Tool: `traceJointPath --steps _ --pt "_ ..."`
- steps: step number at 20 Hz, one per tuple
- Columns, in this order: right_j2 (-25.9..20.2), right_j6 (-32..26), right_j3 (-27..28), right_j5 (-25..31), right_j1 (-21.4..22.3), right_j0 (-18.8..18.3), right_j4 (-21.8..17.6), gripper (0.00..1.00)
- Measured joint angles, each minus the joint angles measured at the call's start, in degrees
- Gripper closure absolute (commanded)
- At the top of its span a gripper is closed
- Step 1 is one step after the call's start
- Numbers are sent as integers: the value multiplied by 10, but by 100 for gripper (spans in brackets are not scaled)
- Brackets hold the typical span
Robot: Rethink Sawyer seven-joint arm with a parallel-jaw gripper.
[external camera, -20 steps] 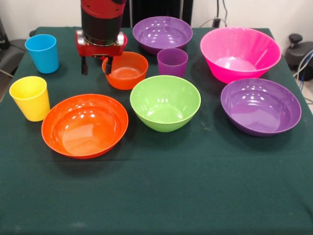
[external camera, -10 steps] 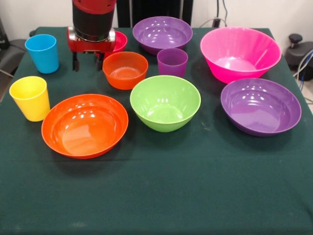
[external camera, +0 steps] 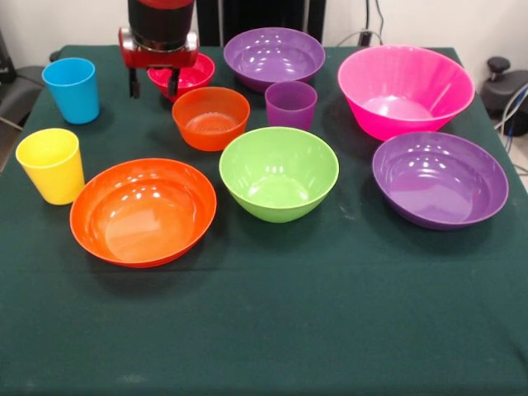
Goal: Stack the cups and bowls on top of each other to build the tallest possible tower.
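End effector [external camera: 153, 84] spread apart, empty, one finger over small red bowl's [external camera: 188, 74] rim beside blue cup [external camera: 72, 89]. No readable writing on any bowl or cup on worktop [external camera: 272, 313].

Three cups [external camera: 71, 89] and seven bowls [external camera: 279, 173] on one green-clothed table [external camera: 330, 330].

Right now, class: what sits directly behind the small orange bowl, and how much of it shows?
Behind the small orange bowl sits a small red bowl. Its rim and both sides show; the gripper covers only part of its back rim and a strip where a finger hangs.
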State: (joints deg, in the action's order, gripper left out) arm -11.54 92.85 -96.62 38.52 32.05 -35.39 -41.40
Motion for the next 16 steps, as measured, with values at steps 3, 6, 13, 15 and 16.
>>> traceJointPath --steps 3,6,13,15,16 --pt "0 0 -18 0 8 -5 -1 0" --pt "0 0 -29 0 10 -8 -1 0" --pt "0 0 -34 0 -3 -12 -7 0" --pt "-1 0 -34 0 -9 -11 -7 0" --pt "-1 0 -34 0 -10 -11 -7 0"
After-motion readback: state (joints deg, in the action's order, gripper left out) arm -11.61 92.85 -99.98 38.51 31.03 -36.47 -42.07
